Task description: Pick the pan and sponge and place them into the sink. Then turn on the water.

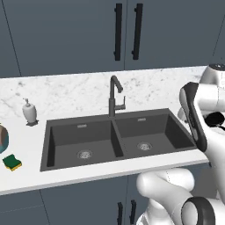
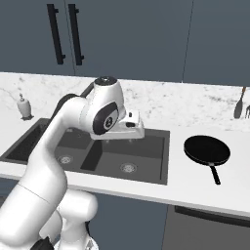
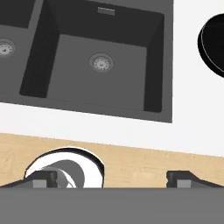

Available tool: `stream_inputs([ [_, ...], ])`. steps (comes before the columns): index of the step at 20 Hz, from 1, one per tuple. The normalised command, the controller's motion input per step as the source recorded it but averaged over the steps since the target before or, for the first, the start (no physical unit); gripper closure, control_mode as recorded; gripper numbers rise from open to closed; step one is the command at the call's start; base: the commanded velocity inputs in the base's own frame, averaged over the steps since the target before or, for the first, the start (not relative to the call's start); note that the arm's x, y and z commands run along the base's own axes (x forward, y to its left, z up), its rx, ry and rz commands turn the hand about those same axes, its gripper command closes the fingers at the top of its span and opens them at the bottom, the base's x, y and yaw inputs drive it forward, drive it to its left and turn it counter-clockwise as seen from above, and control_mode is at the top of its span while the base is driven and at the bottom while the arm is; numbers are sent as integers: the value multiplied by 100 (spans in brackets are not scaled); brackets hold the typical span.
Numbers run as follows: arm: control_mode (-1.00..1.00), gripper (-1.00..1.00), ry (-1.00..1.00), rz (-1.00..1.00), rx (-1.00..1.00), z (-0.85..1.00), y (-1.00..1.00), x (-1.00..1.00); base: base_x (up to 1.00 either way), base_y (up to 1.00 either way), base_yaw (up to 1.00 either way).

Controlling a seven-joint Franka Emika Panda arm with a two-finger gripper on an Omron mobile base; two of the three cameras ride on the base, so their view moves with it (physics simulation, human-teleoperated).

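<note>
Simulated kitchen with white marbled worktop [image 1: 79, 94] under dark grey-blue cabinets. Set into it, dark grey double-basin sink [image 1: 116, 137], both basins bare apart from a round steel drain in each; slim dark gooseneck tap [image 1: 115, 96] standing at the back rim between the two basins, no stream running from it. Black pan [image 2: 207, 150] flat on the worktop to the right of the sink, just beside its right rim but apart from it, handle pointing toward the front edge; seen again as a dark curved edge at the upper right corner of the hand view. Sponge [image 1: 12, 162], green face up over yellow body, on the worktop well to the left of the sink, near the front edge and far from the pan. White soap dispenser [image 1: 29, 111] further back on that same left side, near the sink's back left corner. White arm bent over the front of the sink, hand level with the right basin. Claw [image 3: 113, 177] spread wide with nothing between its two dark fingertips [image 3: 46, 178], hanging above the front strip of worktop and pale wooden floor, looking straight down at the right basin.
</note>
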Motion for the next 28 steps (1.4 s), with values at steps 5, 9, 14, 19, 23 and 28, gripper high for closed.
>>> stream_inputs([
  [5, -100, -100, 7, 13, 0, -31, -64, -13, 0, 0, 0],
  [9, -100, -100, 3, 15, 0, -21, -63, -16, 0, 0, 0],
  [14, -100, -100, 0, 11, 0, -11, -66, -13, 0, 0, 0],
  [19, -100, -100, 0, 9, 0, -14, -65, -6, 0, 0, 0],
  [23, -100, -100, 0, 5, -3, -29, -54, 0, 0, 0, 0],
  [28, -100, -100, 0, 0, -6, -31, -39, 1, 0, 0, 0],
])
